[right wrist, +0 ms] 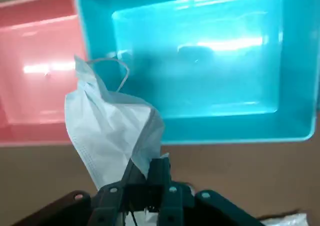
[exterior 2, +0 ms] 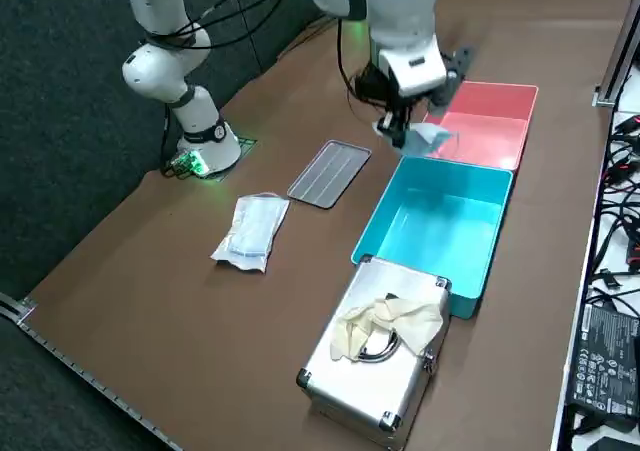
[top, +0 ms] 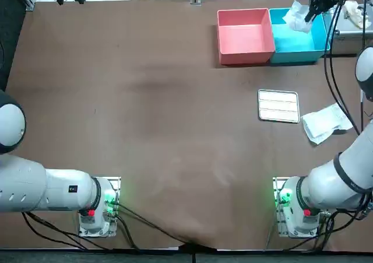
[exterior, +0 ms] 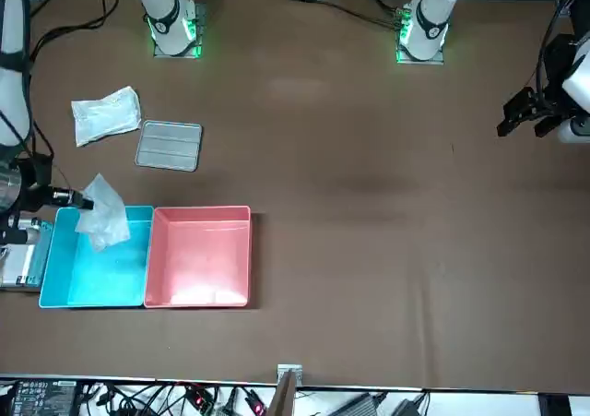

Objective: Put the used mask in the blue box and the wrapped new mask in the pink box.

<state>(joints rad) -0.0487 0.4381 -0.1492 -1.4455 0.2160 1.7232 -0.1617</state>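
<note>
Pinching the used mask (right wrist: pixel 112 131) by one edge with the jaws of the right arm, pressed together on the white fabric. Holding it up in the air, crumpled and hanging loose, with one thin ear loop standing free. Hovering with it at the blue box (right wrist: pixel 200 60), near the rim on the side of the pink box (right wrist: pixel 35 70); not touching the floor of the blue box. Not possible to tell over which exact part of the rim, since the views place it differently.

Standing side by side at the far right part of the counter (top: pixel 145 100), both boxes, wall against wall.

Lying flat on the counter nearer to the robot, the wrapped new mask (top: pixel 326 122), in its clear wrapper, well apart from both boxes. Just beside it, toward the middle of the counter, a flat grey ribbed tray (top: pixel 278 105).

Next to the outer wall of the blue box, a metal case (exterior 2: pixel 375 381), with pale gloves (exterior 2: pixel 385 321) resting on its lid.
</note>
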